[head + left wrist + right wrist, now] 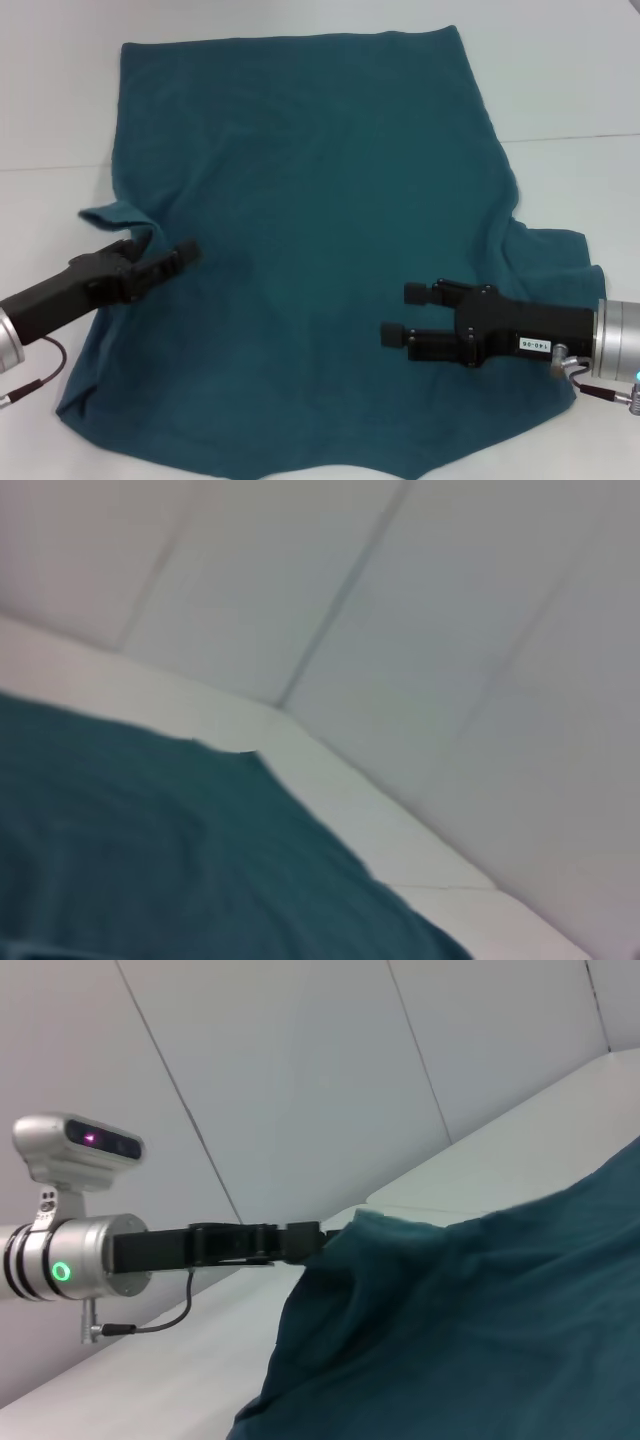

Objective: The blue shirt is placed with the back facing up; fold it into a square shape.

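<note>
Lying spread out on the white table (50, 90), plain side up, the blue shirt (320, 200) fills most of the head view. Reaching to the far edge with its straight hem, and bunching a little at the near edge. Folded up a bit at the left sleeve (115, 215), close to the left gripper (165, 262).

Coming in low from the left, the left gripper hovers over the cloth just beside that sleeve. Fingers partly open, not pinching any fabric. Seen from the right wrist view too, the left gripper (300, 1240) touching the raised shirt edge (370, 1225).

Hovering over the right part of the shirt, near the right sleeve (555, 260), the right gripper (405, 315) points toward the middle. Fingers spread apart, holding nothing.

Showing only teal cloth (150, 850), white table (330, 780) and pale wall panels in the left wrist view.
</note>
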`<state>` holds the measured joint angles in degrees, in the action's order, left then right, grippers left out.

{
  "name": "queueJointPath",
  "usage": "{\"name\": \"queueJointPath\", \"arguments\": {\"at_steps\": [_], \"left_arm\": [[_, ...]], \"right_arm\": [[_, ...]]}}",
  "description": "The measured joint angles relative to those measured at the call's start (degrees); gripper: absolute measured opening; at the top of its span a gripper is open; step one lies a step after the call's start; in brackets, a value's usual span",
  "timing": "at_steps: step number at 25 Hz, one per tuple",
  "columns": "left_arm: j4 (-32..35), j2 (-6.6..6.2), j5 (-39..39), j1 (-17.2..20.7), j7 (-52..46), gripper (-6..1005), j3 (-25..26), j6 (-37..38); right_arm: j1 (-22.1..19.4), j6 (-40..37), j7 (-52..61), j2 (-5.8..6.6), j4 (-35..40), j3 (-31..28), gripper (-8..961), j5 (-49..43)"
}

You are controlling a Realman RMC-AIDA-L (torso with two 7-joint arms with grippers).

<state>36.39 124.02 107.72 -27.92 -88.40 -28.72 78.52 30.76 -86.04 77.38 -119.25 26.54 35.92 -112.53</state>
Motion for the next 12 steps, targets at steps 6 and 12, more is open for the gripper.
{"name": "queueJointPath", "arguments": {"at_steps": [6, 12], "left_arm": [[-0.16, 0.00, -0.06, -0.35, 5.56, 808, -0.80, 2.03], [-0.41, 0.05, -0.07, -0.70, 8.86, 940, -0.92, 0.29]], "right_arm": [[0.00, 0.00, -0.04, 0.09, 0.00, -0.17, 915, 0.10], [0.11, 0.04, -0.04, 0.03, 0.07, -0.26, 914, 0.15]]}}
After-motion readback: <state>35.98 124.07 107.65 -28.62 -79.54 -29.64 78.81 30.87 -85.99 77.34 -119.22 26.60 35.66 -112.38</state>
